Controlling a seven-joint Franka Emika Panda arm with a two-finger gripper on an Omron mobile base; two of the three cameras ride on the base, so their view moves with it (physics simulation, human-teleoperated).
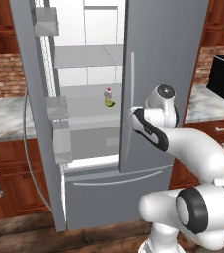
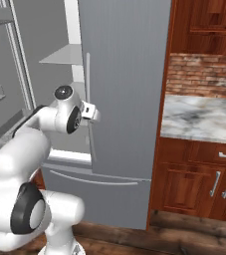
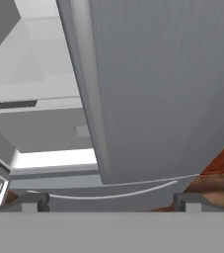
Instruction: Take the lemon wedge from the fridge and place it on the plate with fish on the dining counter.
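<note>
Tool (image 3: 108, 201), its tips spread and empty, faces the fridge (image 1: 158, 59); inside, the lemon wedge (image 1: 110, 103) looks light, soft and slippery, best pinched gently across its flat sides.

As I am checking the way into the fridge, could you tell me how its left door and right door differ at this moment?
The left door is swung wide open and shows its inner bins; the right door is shut and shows its plain grey front. The gripper is close to the right door, not the left. Both are tall and grey.
</note>
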